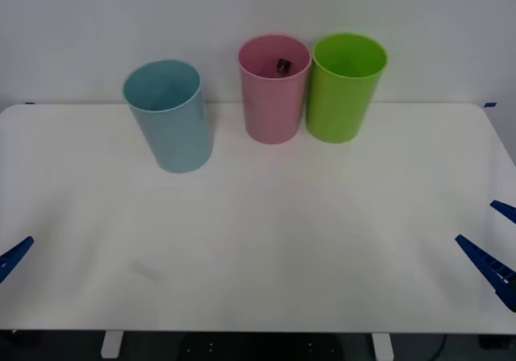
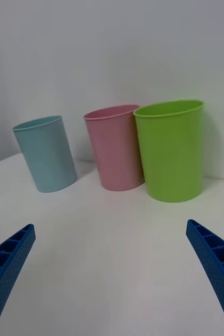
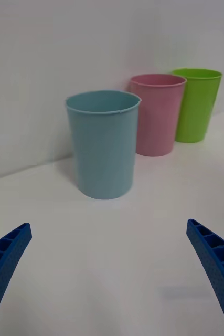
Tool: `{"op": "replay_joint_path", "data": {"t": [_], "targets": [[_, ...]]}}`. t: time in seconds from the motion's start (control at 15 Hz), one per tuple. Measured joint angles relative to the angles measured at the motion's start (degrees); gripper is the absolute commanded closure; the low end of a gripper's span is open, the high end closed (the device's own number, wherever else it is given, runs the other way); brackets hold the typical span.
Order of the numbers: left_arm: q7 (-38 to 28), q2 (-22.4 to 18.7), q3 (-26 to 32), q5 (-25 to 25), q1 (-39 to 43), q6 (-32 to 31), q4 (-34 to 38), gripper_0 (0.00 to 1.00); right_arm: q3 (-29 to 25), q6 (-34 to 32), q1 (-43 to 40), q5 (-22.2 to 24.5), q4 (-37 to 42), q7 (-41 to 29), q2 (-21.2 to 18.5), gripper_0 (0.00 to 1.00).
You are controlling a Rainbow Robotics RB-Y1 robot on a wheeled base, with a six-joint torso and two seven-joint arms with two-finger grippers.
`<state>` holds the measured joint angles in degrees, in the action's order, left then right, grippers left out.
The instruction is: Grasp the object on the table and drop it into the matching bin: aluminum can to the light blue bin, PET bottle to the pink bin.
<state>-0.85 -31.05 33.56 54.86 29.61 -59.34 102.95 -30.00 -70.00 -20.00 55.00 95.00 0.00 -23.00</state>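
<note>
The pink bin (image 1: 274, 91) stands at the back of the white table (image 1: 258, 240), between the light blue bin (image 1: 169, 119) and a lime green bin. Inside the pink bin, a small dark part of the PET bottle (image 1: 283, 66) shows just behind the near rim; the rest of it is hidden by the wall. My right gripper (image 2: 110, 224) is open and holds nothing, raised at the table's right edge, facing the pink bin (image 2: 116, 149). My left gripper (image 3: 108, 224) is open and holds nothing at the left edge, facing the light blue bin (image 3: 104, 147).
A lime green bin (image 1: 347, 87) stands close beside the pink one on its right. A white wall rises right behind the bins. White tabletop stretches between the bins and the front edge.
</note>
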Motion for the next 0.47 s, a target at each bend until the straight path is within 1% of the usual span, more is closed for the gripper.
{"op": "replay_joint_path", "data": {"t": [0.47], "targets": [[0.2,0.0,-0.4,-0.6,2.4,0.0,0.0,0.00,0.0,0.0,0.0,0.0,0.0,0.0,0.0,0.00]]}}
